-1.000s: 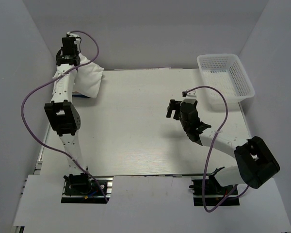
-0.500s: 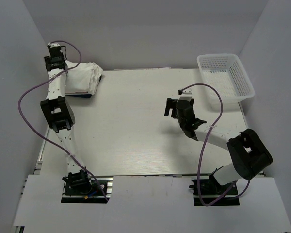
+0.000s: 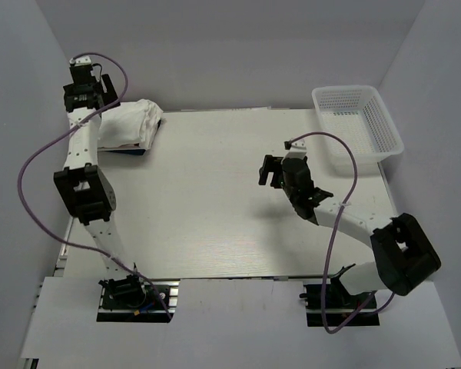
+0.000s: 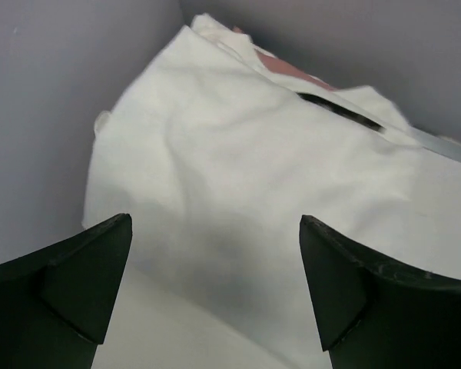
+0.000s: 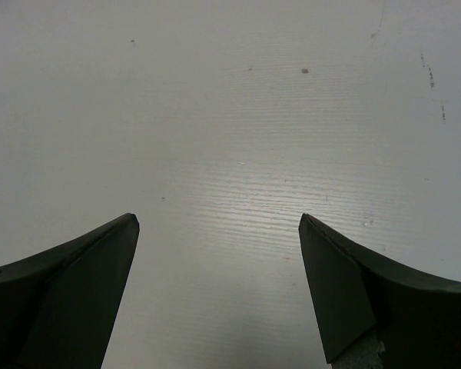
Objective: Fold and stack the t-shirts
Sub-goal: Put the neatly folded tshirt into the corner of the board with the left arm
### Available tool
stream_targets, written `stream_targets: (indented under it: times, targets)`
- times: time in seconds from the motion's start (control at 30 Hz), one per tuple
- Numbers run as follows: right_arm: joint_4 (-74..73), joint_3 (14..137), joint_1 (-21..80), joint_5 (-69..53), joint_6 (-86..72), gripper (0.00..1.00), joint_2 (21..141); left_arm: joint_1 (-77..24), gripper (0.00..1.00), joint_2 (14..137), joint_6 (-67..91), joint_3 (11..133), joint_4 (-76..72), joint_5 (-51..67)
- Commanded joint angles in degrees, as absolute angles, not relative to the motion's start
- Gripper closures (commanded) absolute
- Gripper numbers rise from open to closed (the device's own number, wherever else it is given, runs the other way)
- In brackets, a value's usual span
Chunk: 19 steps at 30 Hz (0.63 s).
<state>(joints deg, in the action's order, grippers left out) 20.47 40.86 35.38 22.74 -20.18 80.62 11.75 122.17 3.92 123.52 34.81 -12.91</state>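
- Currently, item one: the t-shirts (image 3: 132, 124), a white folded pile at about 10 o'clock on the table (image 3: 215, 200), tight against the left wall; the top layer is rumpled and bulges toward 12 o'clock
- Item two: left gripper (image 3: 84, 98), hovering over the pile's 9 o'clock side; in its wrist view the left gripper (image 4: 215, 227) has both fingers spread wide with only cloth (image 4: 276, 169) below them and nothing pinched
- Item three: right gripper (image 3: 267, 172), near 3 o'clock of centre, well apart from the pile; fingers wide apart over bare table in its own view (image 5: 219, 223), holding nothing
- Item four: white mesh basket (image 3: 358, 123) at 2 o'clock; I can make out no cloth in it from above
- Step, as I judge it: setting the top shirt down on the pile
- To do it well, I would lift the left arm straight up before swinging toward 6 o'clock, so neither finger drags the loose top fold
- I would then check the pile's edge at 3 o'clock, where layers look slightly staggered
- Risk: a finger snagging the bulge and pulling the fold open against the wall
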Motion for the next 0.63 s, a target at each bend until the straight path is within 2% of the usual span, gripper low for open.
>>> stream_targets:
  times: [0.0, 0.07, 0.1, 0.13, 0.17, 0.2, 0.27, 0.3, 0.37, 0.43, 0.53, 0.6]
  targets:
    - [17.50, 42.19, 35.68, 19.95, -23.11, 0.10, 74.47, 10.03, 0.00, 103.75, 13.26, 113.08, 36.31, -3.71]
    - [14.42, 40.09, 35.77, 19.78, -25.04, 0.10, 71.48, 8.45, 0.00, 90.49, 17.29, 95.69, 29.49, 3.48]
    - [14.24, 39.64, 35.60, 19.78, -25.92, 0.10, 69.37, 6.61, 0.00, 85.48, 18.53, 82.49, 26.31, 7.00]
    - [14.24, 37.90, 35.60, 19.08, -26.97, 0.10, 65.60, 4.94, 0.00, 75.08, 23.07, 69.04, 19.75, 9.12]
    - [13.89, 36.58, 35.60, 19.07, -26.98, 0.10, 65.57, 4.92, 0.00, 69.66, 24.51, 68.91, 16.47, 9.14]
    - [13.63, 36.04, 35.60, 18.72, -27.24, 0.10, 63.22, 4.31, 0.00, 64.56, 26.00, 57.25, 14.09, 11.92]
    - [13.19, 32.98, 35.68, 19.60, -29.53, 0.10, 58.81, 3.16, 0.00, 55.06, 30.47, 48.21, 11.27, 15.71]
    - [13.36, 32.00, 35.42, 19.77, -29.79, 0.10, 57.32, 2.29, 0.00, 46.58, 31.37, 41.03, 11.25, 20.17]
    - [13.36, 28.93, 35.60, 19.86, -30.85, 0.10, 52.83, 1.76, 0.00, 38.97, 32.43, 35.79, 11.95, 21.27]
    - [11.62, 28.30, 35.60, 17.67, -30.50, 0.10, 50.19, 1.76, 0.00, 30.08, 32.43, 32.09, 16.94, 17.16]
    - [6.35, 28.74, 35.59, 16.79, -29.44, 0.10, 49.31, 1.76, 0.00, 25.58, 34.01, 30.33, 16.61, 20.73]
    - [5.63, 27.95, 35.60, 17.40, -28.83, 0.10, 48.78, 1.76, 0.00, 25.58, 34.01, 31.80, 18.96, 17.87]
